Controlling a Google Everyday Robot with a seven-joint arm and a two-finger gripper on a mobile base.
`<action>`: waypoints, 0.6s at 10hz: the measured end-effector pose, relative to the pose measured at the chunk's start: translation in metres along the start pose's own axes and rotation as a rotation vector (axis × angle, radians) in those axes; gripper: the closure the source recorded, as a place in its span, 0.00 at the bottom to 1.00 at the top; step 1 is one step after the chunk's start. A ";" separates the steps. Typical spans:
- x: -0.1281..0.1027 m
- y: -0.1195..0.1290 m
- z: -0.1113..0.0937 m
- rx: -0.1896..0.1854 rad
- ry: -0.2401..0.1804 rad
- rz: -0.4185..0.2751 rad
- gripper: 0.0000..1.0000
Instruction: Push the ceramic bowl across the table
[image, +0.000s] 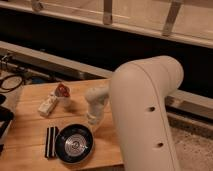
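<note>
Tool (93, 121) is hanging down at the end of the white wrist, right over the tabletop (30, 95), just beside the upper right edge of the ceramic bowl (74, 143). Can't tell whether it's touching the rim or just next to it.

The bowl sits near the front edge of the tabletop, a bit left of the middle. It's round, shallow, glossy black, with pale rings inside. Just to its left lies a flat black striped block (51, 141), very close to the bowl, maybe touching. Further back on the left there's a pale little box (48, 105) and a small red-topped thing (62, 92) beside it, both well apart from the bowl. The big white arm (145, 115) blocks most of the right side of the view.

How I reckon the bowl handles: ceramic, so stiff and fairly heavy for its size, and it should slide okay on the wood planks rather than tip, since it's low and wide. The glaze looks slick though, so a contact high on the curved rim could just skid off or spin it. I'd push low on the outer wall, lined up through the centre of the bowl. No need to grab it at all for a push. It's breakable too, and it's already near the front edge, so a shove in the wrong direction could send it off the tabletop. Pushing left also means shoving that striped block along with it.
</note>
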 end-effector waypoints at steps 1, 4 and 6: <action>0.003 0.012 0.003 -0.016 0.001 -0.015 1.00; 0.008 0.011 0.002 -0.026 -0.020 -0.019 1.00; 0.008 0.014 0.002 -0.030 -0.015 -0.032 1.00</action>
